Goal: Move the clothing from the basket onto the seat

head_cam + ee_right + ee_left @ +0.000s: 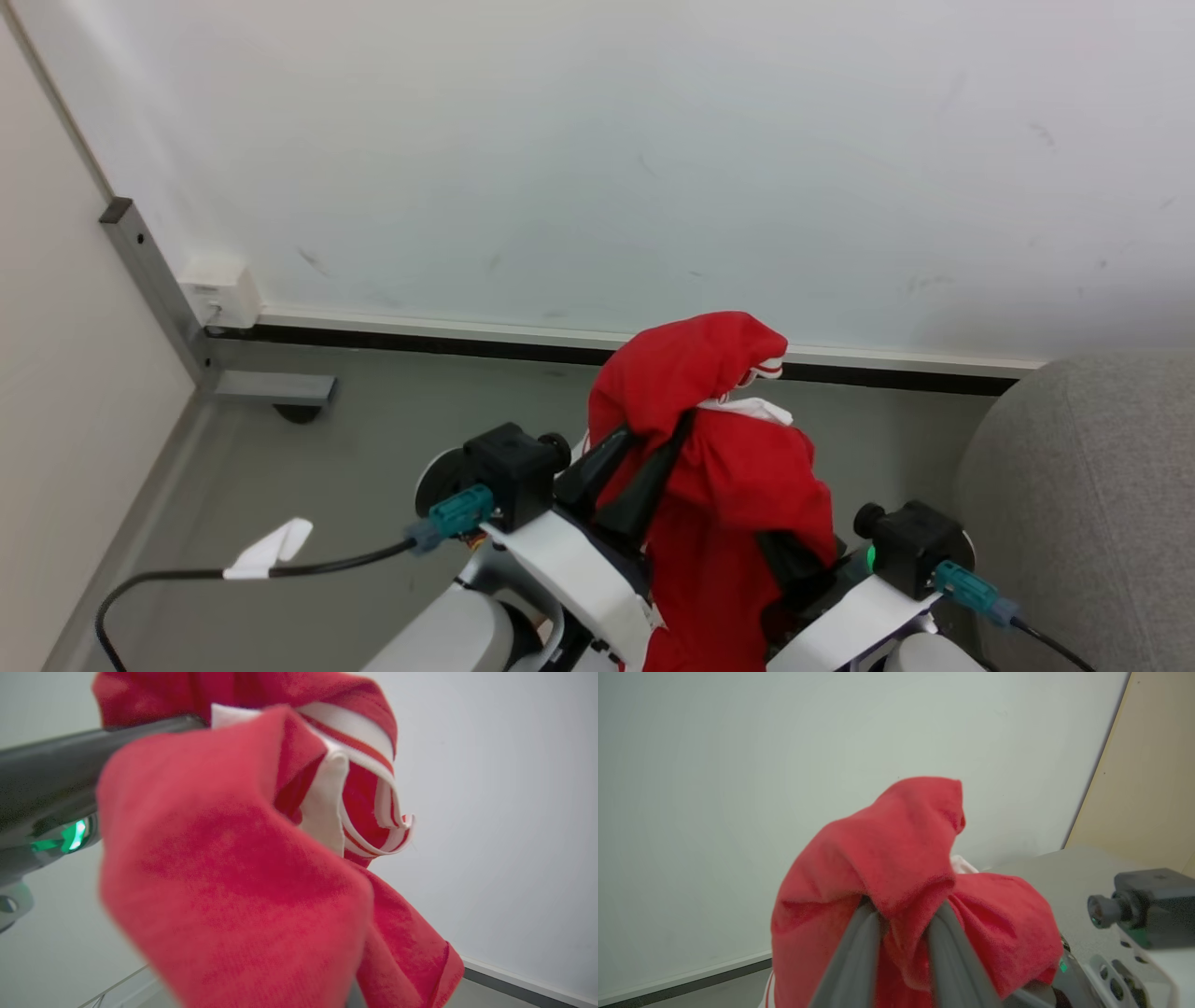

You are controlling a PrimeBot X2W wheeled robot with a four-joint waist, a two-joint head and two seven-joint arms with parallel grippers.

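clothing aloft, seat still to reach

left gripper [639, 457] fingers pinch a fold of the red clothing [738, 485], which hangs in mid-air between both arms. right gripper [794, 560] fingers are together, buried in cloth. grey seat [1083, 485] far right: carry-over and release likely remain.

Bright, even, diffuse indoor light in all views; no hard shadows, no glare; wall [597, 140] read pale grey-green, slightly darker toward the corners; small soft shadow sat under the metal bracket [275, 387] on the floor [392, 439]; head view was sharp; left wrist view was soft, fingers [859, 956] smeared, clothing [887, 858] grainy; right wrist view was worst, near red fold out of focus, white trim [364, 723] crisper; green light [72, 835] bloomed.
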